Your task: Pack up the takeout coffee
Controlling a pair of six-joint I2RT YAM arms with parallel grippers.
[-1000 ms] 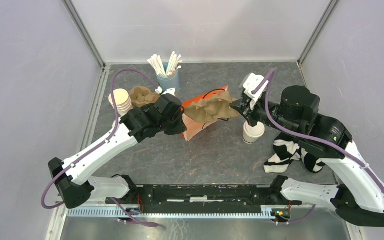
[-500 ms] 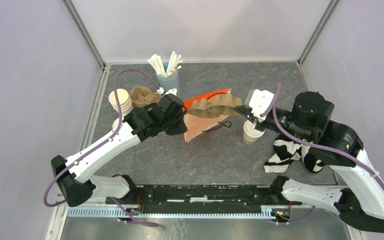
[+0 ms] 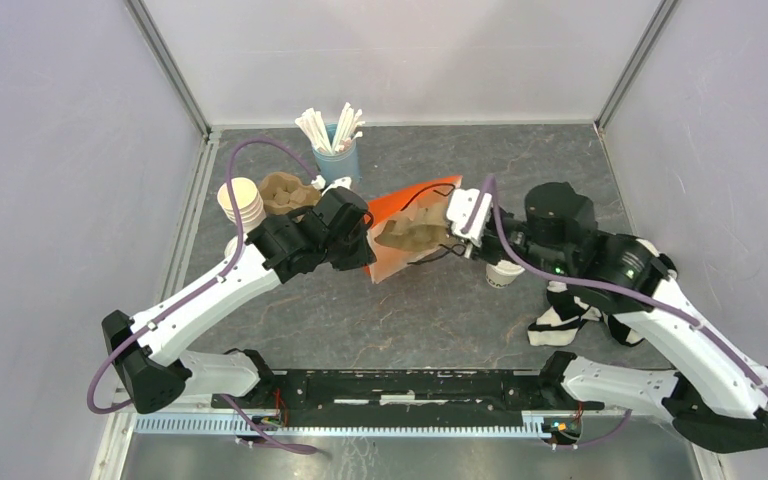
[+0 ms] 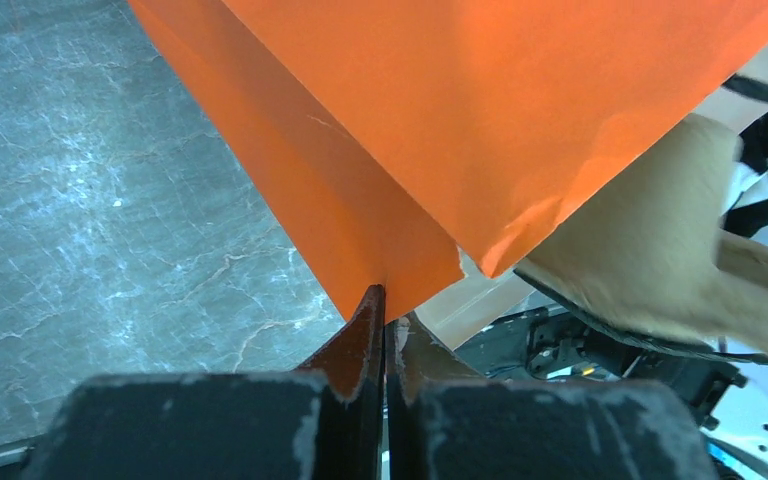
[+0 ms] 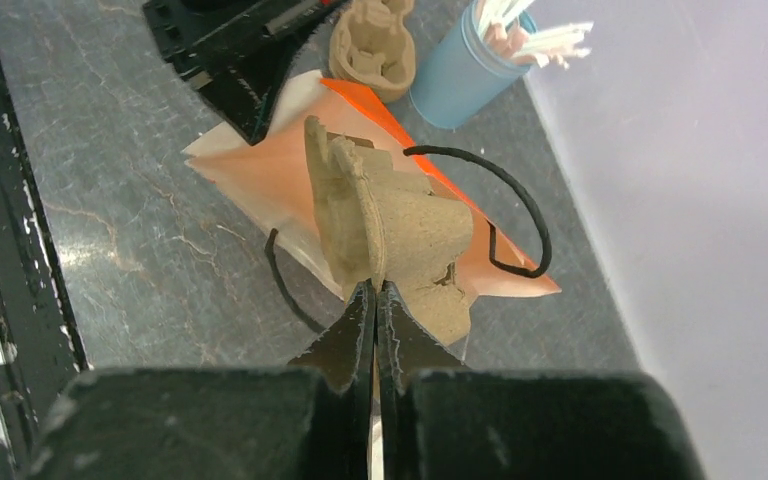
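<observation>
The takeout coffee (image 3: 506,273), a small white cup, stands on the table just under my right arm, which partly hides it. My right gripper (image 3: 451,233) (image 5: 375,291) is shut on the edge of a brown pulp cup carrier (image 3: 406,232) (image 5: 392,218). The carrier sits in the mouth of an orange paper bag (image 3: 418,194) (image 5: 260,172) that stands upright. My left gripper (image 3: 367,243) (image 4: 385,300) is shut on the bag's near corner (image 4: 460,120), holding it. The carrier (image 4: 650,255) shows at the right of the left wrist view.
A blue cup of white straws (image 3: 338,152) (image 5: 468,70) stands at the back. A second pulp carrier (image 3: 288,190) (image 5: 374,40) and a stack of lidless cups (image 3: 242,200) sit at the left. A black-and-white cloth (image 3: 568,305) lies under my right arm.
My right gripper has moved left and lower, pushing the pulp carrier from above the bag into its mouth. The left gripper has kept its hold on the bag.
</observation>
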